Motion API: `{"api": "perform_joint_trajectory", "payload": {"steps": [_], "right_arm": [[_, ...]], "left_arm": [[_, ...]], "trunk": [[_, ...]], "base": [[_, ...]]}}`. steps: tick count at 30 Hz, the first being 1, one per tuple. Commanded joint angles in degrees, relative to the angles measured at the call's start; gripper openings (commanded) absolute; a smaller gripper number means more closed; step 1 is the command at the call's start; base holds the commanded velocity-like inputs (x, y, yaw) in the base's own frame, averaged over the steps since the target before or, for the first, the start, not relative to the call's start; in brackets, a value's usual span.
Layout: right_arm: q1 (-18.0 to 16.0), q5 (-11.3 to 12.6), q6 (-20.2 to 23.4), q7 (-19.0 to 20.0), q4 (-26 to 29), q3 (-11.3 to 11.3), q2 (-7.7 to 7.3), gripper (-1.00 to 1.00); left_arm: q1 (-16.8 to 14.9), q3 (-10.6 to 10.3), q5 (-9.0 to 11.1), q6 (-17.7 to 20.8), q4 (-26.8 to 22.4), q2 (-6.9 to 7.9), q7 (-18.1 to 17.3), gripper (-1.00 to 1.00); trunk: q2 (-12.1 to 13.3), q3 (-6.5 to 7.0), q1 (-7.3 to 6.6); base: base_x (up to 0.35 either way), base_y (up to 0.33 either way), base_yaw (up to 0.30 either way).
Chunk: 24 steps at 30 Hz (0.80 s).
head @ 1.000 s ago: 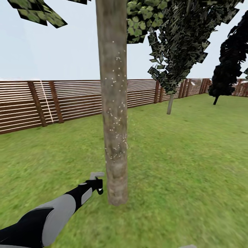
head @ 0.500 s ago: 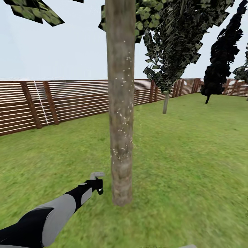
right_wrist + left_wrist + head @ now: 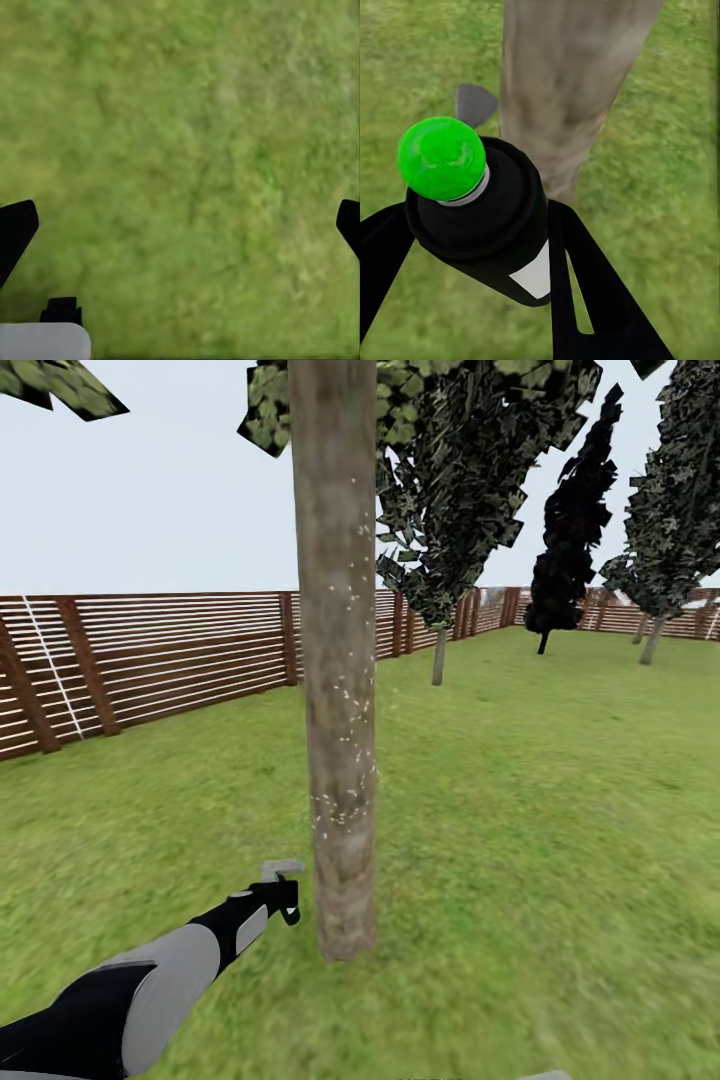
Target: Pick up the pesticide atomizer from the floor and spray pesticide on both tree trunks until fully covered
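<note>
lawn: green grass out to a slatted fence; carries everything here.
trunk: upright in the grass, mottled bark; white specks dotted over the middle stretch, the foot looking bare, so likely only partly covered.
left end effector: clamped on the atomizer, held low just beside the trunk's foot, probably to bring spray onto that bare part.
atomizer: dark bottle, white label, green cap, nozzle toward the bark.
right end effector: fingers apart, nothing between, hanging over grass.
</note>
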State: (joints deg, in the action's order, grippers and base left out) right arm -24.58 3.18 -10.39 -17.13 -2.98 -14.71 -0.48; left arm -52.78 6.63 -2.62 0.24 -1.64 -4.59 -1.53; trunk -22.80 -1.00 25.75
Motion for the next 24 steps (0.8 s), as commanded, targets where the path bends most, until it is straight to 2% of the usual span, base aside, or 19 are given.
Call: {"api": "perform_joint_trajectory", "payload": {"steps": [1,10,24], "right_arm": [[-0.1,0.3,-0.4,-0.1,-0.3,-0.4,0.04,1.00],[-0.1,0.3,-0.4,-0.1,-0.3,-0.4,0.04,1.00],[-0.1,0.3,-0.4,-0.1,-0.3,-0.4,0.04,1.00]], "left_arm": [[0.0,0.5,-0.3,0.0,0.0,0.02,-0.1,-1.00],[0.0,0.5,-0.3,0.0,0.0,0.02,-0.1,-1.00],[0.0,0.4,-0.3,-0.1,0.0,-0.05,-0.1,-1.00]], "trunk": [[-0.1,-0.10,0.03],[-0.1,-0.10,0.03],[-0.1,-0.10,0.03]], "base": [[0.000,0.350,-0.291],[0.000,0.350,-0.099],[0.000,0.330,-0.267]]}}
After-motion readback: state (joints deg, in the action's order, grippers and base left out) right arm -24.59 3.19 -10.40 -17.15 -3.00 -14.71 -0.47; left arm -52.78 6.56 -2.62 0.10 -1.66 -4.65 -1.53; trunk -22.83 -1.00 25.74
